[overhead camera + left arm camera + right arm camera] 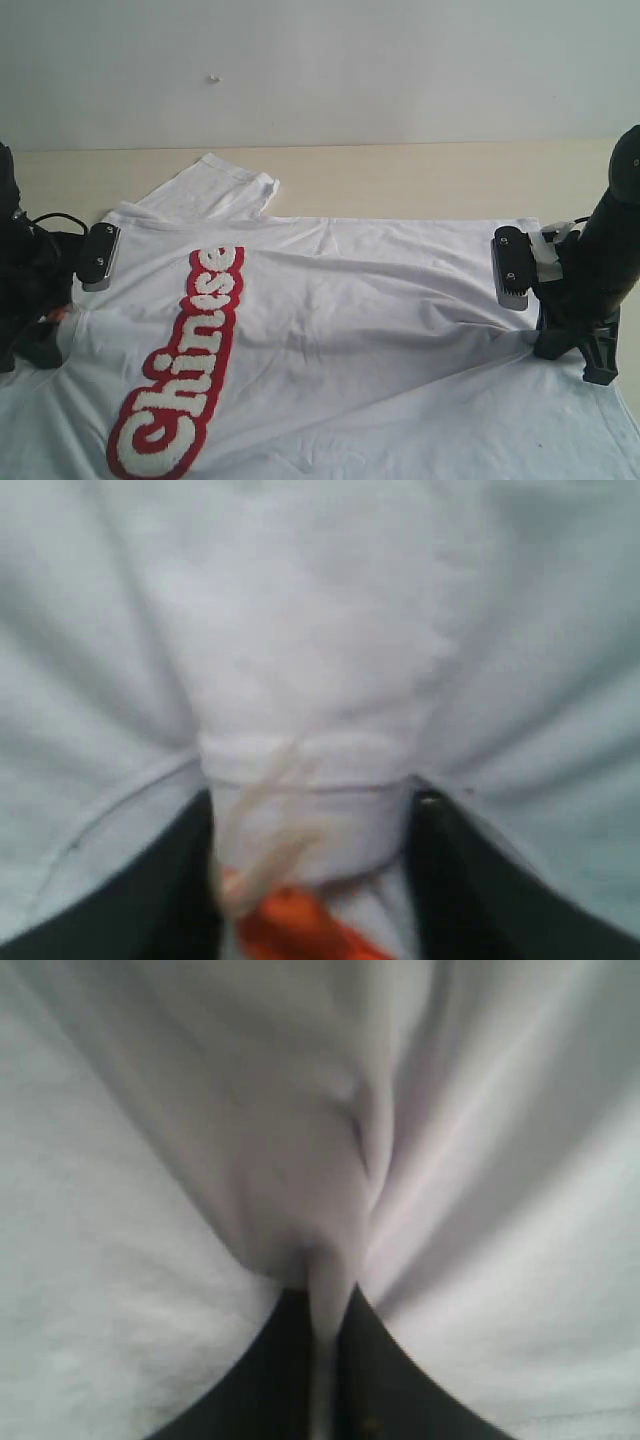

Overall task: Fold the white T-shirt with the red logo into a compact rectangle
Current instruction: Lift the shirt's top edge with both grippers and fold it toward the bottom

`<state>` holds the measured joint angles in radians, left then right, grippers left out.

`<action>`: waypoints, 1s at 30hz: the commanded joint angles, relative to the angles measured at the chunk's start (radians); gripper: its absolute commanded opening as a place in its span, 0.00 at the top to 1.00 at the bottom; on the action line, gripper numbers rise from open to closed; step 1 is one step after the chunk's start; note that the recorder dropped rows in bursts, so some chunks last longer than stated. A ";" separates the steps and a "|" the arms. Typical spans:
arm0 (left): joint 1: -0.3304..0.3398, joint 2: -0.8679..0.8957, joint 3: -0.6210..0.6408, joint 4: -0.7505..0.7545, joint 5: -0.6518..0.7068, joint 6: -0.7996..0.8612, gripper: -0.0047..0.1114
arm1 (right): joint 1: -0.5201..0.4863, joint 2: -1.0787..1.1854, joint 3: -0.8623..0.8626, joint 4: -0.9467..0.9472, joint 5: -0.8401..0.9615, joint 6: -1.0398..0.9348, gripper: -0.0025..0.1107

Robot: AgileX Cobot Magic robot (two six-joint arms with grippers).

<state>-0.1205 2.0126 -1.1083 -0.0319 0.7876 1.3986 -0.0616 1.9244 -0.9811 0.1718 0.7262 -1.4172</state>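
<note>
Gripping, right claw (325, 1295): jaws were together, clamped on a thin ridge of the white T-shirt (350, 330) at its hem end.
Left claw (312, 800): jaws stood either side of a wad of ribbed collar (300, 770), cloth filling the gap and the orange neck tag (290, 925) just behind. Whether they bit firmly could not be told.
Shirt position: it lay spread along the surface (400, 180), chest up, with the collar by the left arm and the hem by the right. The red logo (185, 370) ran from the near edge toward the far side.
Step, as judged: securing both ends of the shirt's length for a long fold.
Doing it well: the collar pinch probably needed to be sure before any lift. Raising both ends together and level would keep the span taut and stop the creases near the hem from folding in.
Edges: the far sleeve (225, 190) lay loose beyond the shoulder, and the near half ran out of view.
Open room: bare surface showed beyond the shirt's far edge, up to the wall (350, 70). The near side could not be judged.
</note>
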 commanded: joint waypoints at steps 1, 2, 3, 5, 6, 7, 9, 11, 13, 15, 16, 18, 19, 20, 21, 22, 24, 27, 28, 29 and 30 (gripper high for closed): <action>0.006 0.075 0.024 0.021 -0.088 -0.071 0.95 | -0.005 0.031 0.012 -0.015 -0.015 0.008 0.98; 0.006 0.075 0.024 0.021 -0.088 -0.073 0.93 | -0.005 0.031 0.012 -0.015 -0.015 0.008 0.98; 0.006 0.075 0.024 0.021 -0.088 -0.073 0.93 | -0.005 0.031 0.012 -0.015 -0.015 0.008 0.98; 0.006 0.072 0.024 0.021 -0.075 -0.073 0.93 | -0.005 0.031 0.012 -0.015 -0.017 0.008 0.98; 0.006 0.066 0.024 0.021 -0.068 -0.073 0.93 | -0.005 0.029 0.009 -0.015 -0.017 0.008 0.98; 0.006 0.055 0.024 0.021 -0.065 -0.073 0.93 | -0.005 0.027 0.005 -0.015 -0.012 0.008 0.98; 0.006 0.022 0.024 0.021 -0.057 -0.073 0.93 | -0.005 0.006 -0.008 -0.015 0.008 0.008 0.98; 0.006 -0.025 0.024 0.024 -0.057 -0.073 0.93 | -0.005 -0.025 -0.036 -0.015 0.049 0.008 0.98; 0.006 -0.088 0.024 0.032 -0.057 -0.073 0.93 | -0.005 -0.060 -0.068 -0.015 0.087 0.032 0.98; 0.006 -0.154 0.024 0.032 -0.054 -0.073 0.93 | -0.005 -0.101 -0.098 -0.010 0.138 0.040 0.98; 0.006 -0.184 0.024 0.032 -0.051 -0.073 0.93 | -0.005 -0.122 -0.110 -0.010 0.167 0.040 0.98; 0.006 -0.236 0.024 0.048 -0.039 -0.073 0.93 | -0.005 -0.157 -0.135 -0.010 0.202 0.048 0.98; 0.006 -0.269 0.024 0.064 -0.025 -0.073 0.93 | -0.005 -0.189 -0.149 -0.010 0.220 0.062 0.98; 0.006 -0.291 0.024 0.071 -0.009 -0.073 0.93 | -0.005 -0.207 -0.156 -0.010 0.231 0.067 0.98; 0.006 -0.315 0.024 0.076 0.003 -0.073 0.93 | -0.005 -0.225 -0.164 -0.010 0.241 0.074 0.98; 0.006 -0.349 0.024 0.075 0.019 -0.083 0.93 | -0.005 -0.248 -0.175 -0.010 0.257 0.085 0.98; 0.006 -0.397 0.024 0.076 0.037 -0.112 0.93 | -0.005 -0.288 -0.190 -0.010 0.286 0.092 0.98; 0.006 -0.488 0.024 0.097 0.075 -0.121 0.93 | -0.005 -0.348 -0.213 -0.022 0.344 0.113 0.98; 0.006 -0.524 0.020 0.108 0.098 -0.122 0.93 | -0.005 -0.369 -0.221 -0.029 0.361 0.113 0.98; 0.006 -0.540 0.011 0.108 0.119 -0.122 0.93 | -0.005 -0.390 -0.228 -0.034 0.373 0.113 0.98; 0.006 -0.561 0.002 0.108 0.139 -0.125 0.93 | -0.005 -0.411 -0.235 -0.037 0.380 0.118 0.98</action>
<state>-0.1205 1.5162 -1.0843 0.0528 0.8671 1.2886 -0.0616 1.5717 -1.1920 0.1595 1.0647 -1.3122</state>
